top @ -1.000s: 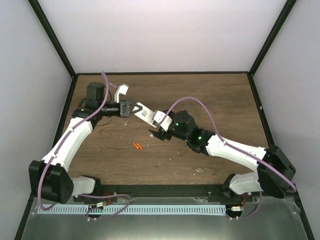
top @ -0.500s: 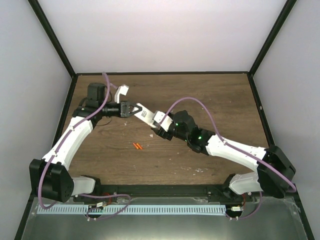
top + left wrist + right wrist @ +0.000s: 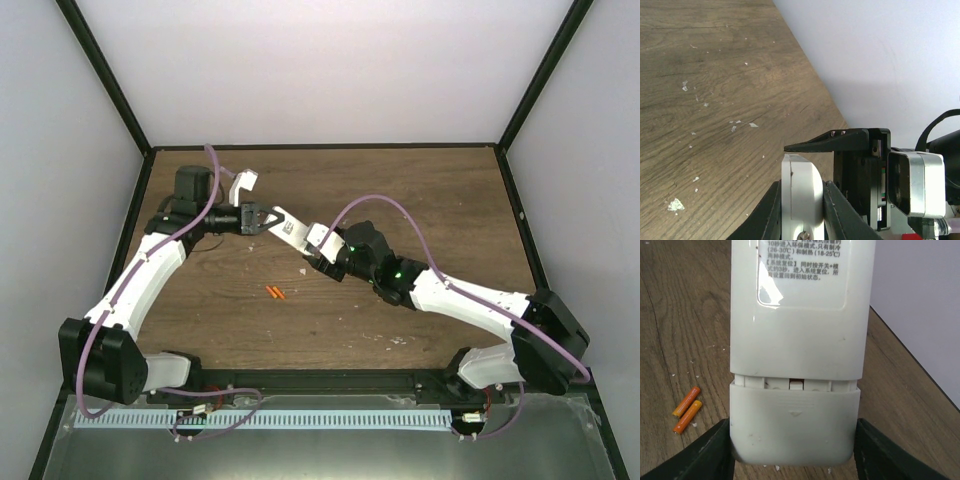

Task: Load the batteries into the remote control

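Observation:
The white remote control (image 3: 292,229) is held in the air between both grippers, label face toward the right wrist camera (image 3: 799,315). My left gripper (image 3: 262,218) is shut on its far end; the left wrist view shows its thin edge (image 3: 800,185) clamped between the fingers. My right gripper (image 3: 318,254) is part open around the near end, its fingers (image 3: 715,450) flanking the battery cover section (image 3: 794,432), which sits slid a little off the body with a narrow gap. Two orange-red batteries (image 3: 275,292) lie side by side on the table below, also in the right wrist view (image 3: 687,409).
The brown wooden table (image 3: 400,190) has pale crumbs scattered on it (image 3: 675,204). Black frame posts and white walls close in the back and sides. A purple cable (image 3: 390,205) arches over the right arm.
My right gripper has partly closed around the remote's near end. The left gripper and batteries have not moved.

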Available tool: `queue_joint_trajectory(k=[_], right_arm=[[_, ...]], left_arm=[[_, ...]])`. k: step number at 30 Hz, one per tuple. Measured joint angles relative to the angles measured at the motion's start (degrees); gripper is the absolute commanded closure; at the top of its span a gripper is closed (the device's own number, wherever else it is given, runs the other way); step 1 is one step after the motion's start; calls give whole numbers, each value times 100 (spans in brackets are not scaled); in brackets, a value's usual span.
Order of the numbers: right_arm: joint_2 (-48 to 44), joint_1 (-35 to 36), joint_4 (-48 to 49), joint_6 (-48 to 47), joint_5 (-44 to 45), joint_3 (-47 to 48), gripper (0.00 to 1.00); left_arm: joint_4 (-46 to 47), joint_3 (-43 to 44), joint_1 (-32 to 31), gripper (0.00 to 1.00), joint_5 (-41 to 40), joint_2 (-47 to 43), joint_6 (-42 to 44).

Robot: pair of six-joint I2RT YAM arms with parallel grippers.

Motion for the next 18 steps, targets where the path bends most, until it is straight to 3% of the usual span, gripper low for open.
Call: queue_joint_trajectory(k=[10,18], right_arm=[[0,0,-4,2,2,11,42],[4,-2,-52,9,9,52,59]], left_arm=[[0,0,0,100,-42,0,11],[0,0,2,100,-59,0,39]])
